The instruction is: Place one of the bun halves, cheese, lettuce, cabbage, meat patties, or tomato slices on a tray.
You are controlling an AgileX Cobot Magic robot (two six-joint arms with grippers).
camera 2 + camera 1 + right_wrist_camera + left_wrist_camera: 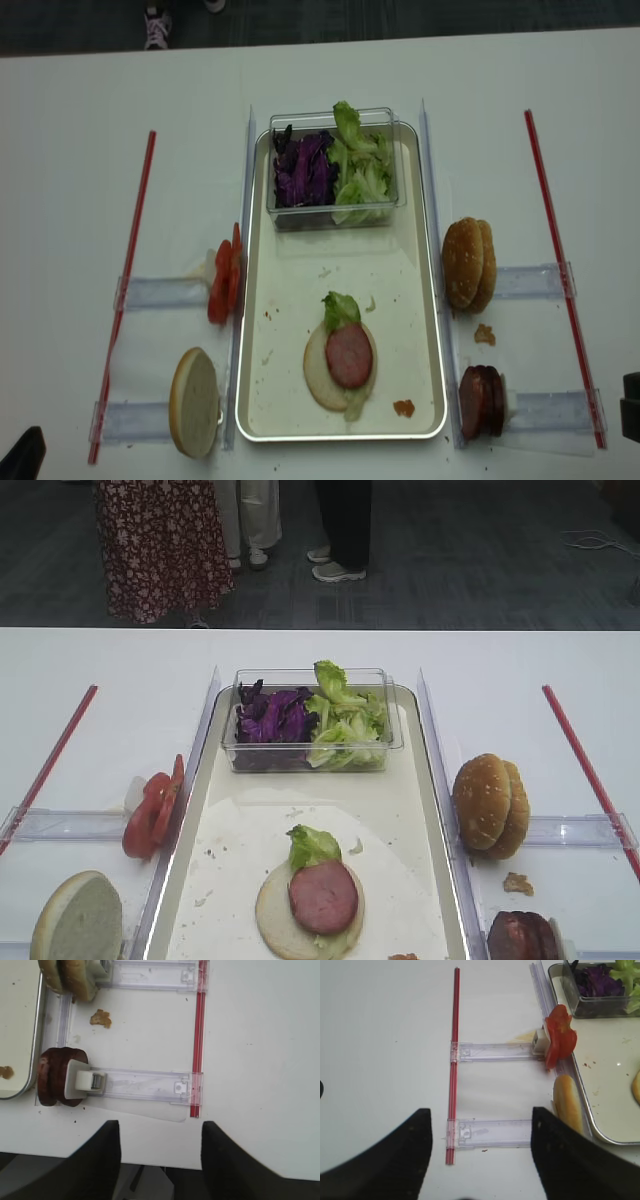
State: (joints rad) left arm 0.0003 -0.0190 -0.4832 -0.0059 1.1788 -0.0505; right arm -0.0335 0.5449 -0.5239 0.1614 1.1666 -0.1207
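On the tray [440,780] lies a bun half [280,925] topped with a lettuce leaf [312,845] and a meat patty [323,896]. A clear tub holds cabbage [272,716] and more lettuce [345,725]. Left of the tray stand tomato slices [559,1037] and a bun half on edge [566,1107]. To its right stand bun halves [70,977] and meat patties [55,1082]. No cheese shows. My left gripper [479,1112] hovers open over the near left holder. My right gripper [160,1124] is open at the table's front edge. Both are empty.
Clear plastic holders [145,1085] run out from both sides of the tray to red strips [585,765] on the white table. A crumb [100,1018] lies between the right holders. People stand beyond the far edge [160,540].
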